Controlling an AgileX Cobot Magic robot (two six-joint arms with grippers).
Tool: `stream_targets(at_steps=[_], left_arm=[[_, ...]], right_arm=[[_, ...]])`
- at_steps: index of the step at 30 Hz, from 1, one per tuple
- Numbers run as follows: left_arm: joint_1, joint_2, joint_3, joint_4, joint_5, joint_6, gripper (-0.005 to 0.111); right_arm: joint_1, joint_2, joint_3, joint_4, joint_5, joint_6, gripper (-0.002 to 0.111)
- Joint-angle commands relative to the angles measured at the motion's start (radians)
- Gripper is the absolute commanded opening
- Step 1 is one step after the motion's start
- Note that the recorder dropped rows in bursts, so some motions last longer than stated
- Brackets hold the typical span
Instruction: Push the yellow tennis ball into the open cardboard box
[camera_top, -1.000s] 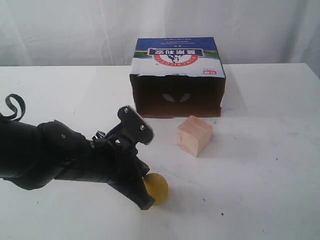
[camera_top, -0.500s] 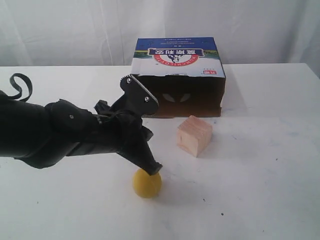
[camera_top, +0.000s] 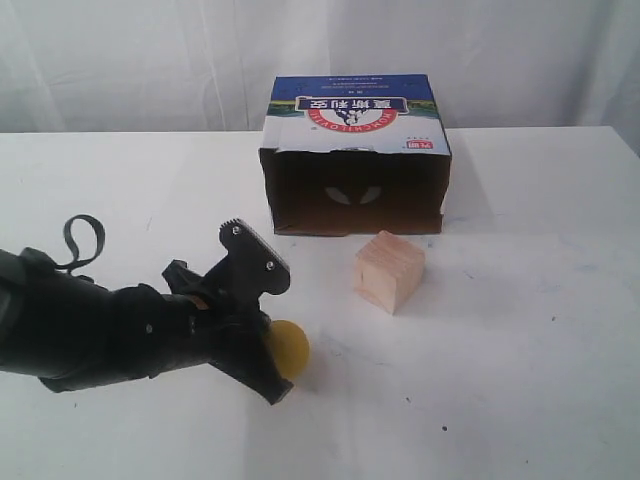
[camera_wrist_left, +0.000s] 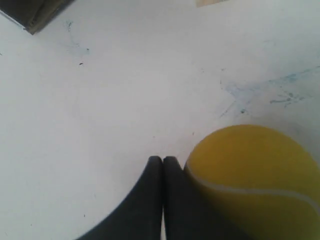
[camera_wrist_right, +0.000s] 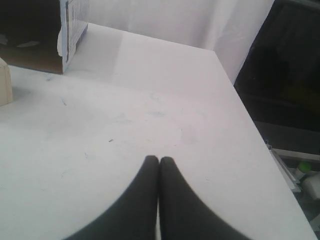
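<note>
Your yellow tennis ball (camera_top: 288, 347) sits on the white table (camera_top: 520, 360) in the lower middle of the exterior view, left of centre, and well outside the open cardboard box (camera_top: 350, 128). The ball's left side is hidden behind the left gripper (camera_wrist_left: 163, 160), whose dark fingers slant down across it, still above the tabletop. In the left wrist view you see those two fingers pressed flat together, holding nothing, with the ball touching the outer side of one finger and a pale seam line curving across its fuzz.

Up and to the right of the ball, a pale wooden cube (camera_top: 390, 270) stands on the table, apart from the ball and just in front of the box's lower right corner. You cannot tell from the exterior view whether cube and box touch.

The box lies in the upper middle of the frame with its open side facing the camera. Its top panel is printed blue, white and red with upside-down lettering. The inside reads dark, and two pale oval handle holes (camera_top: 353, 195) show in the back wall.

The right gripper (camera_wrist_right: 159, 161) shows only in its own wrist view: fingers shut tight against each other, gripping nothing, over bare table, with the box's corner far ahead of it
</note>
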Motion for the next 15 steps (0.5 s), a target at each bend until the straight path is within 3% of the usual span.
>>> stream_targets(at_steps=[1,15], left_arm=[[0.002,0.045,0.005,0.129,-0.092,-0.137,0.000],[0.032,0.060,0.005,0.210,-0.445,-0.160,0.000]], right_arm=[[-0.005,-0.006,0.005,0.002,-0.003,0.007,0.000],[-0.005,-0.006,0.005,0.002,-0.003,0.007,0.000]])
